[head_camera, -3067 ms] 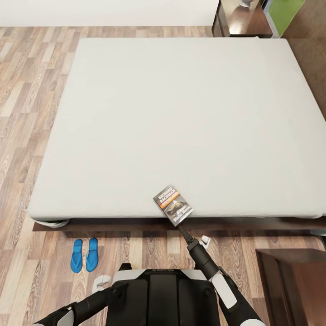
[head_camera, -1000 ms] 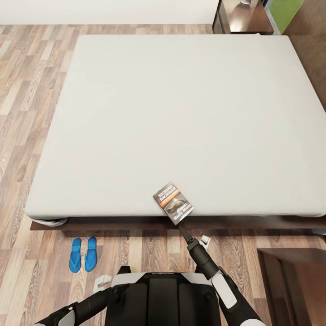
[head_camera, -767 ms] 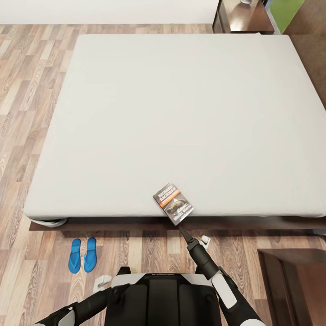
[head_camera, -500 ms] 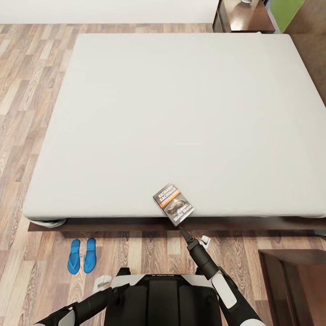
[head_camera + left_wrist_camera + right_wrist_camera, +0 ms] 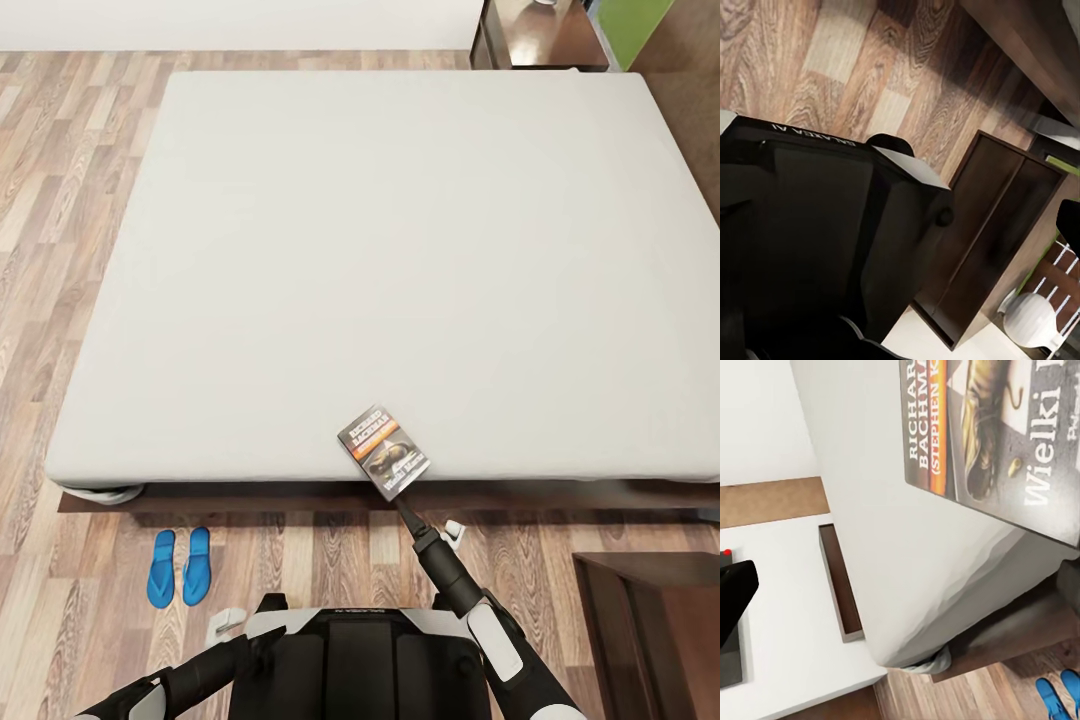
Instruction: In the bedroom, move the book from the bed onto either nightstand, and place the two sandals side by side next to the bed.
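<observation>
The pair of flat bright blue sandals point(image 5: 175, 581) lies side by side on the brown wood-plank floor point(image 5: 40, 300) beside the large pale grey bed point(image 5: 400, 250). The thin dark paperback book point(image 5: 384, 451) sits at the mattress's near edge, the right gripper point(image 5: 402, 502) open near its corner. I cannot tell the left gripper's finger state.

The head view looks steeply down over the bed point(image 5: 400, 250), while the right wrist view sits close against its book point(image 5: 997, 435).

The head camera has crept slightly closer; the sandals point(image 5: 178, 581) sit a touch lower-left.
</observation>
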{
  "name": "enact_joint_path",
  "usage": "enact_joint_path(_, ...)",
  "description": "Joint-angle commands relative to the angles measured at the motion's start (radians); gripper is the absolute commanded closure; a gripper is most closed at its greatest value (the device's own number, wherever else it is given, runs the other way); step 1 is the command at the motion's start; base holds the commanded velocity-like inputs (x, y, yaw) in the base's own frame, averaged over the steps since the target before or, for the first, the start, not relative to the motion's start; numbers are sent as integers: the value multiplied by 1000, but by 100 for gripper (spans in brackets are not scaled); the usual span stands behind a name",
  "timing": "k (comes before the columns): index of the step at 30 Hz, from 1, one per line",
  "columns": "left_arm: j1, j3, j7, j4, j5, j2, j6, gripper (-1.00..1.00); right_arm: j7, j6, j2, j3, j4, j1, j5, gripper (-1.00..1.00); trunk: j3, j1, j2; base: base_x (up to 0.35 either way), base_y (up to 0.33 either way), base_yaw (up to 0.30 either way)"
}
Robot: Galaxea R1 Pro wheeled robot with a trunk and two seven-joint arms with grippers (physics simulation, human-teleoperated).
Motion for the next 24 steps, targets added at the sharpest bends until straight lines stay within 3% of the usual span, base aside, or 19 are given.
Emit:
enact_joint_path(1, 0, -8, -3, 0, 8, 0, 0, -100, 4, 10, 1, -4, 0, 0, -4, -100, 0, 0, -1, 0, 0, 0)
enact_joint_path(24, 0, -9, -3, 0, 8, 0, 0, -100, 4, 11, 1, -4, 0, 0, -4, -100, 0, 0, -1, -48, 0, 0)
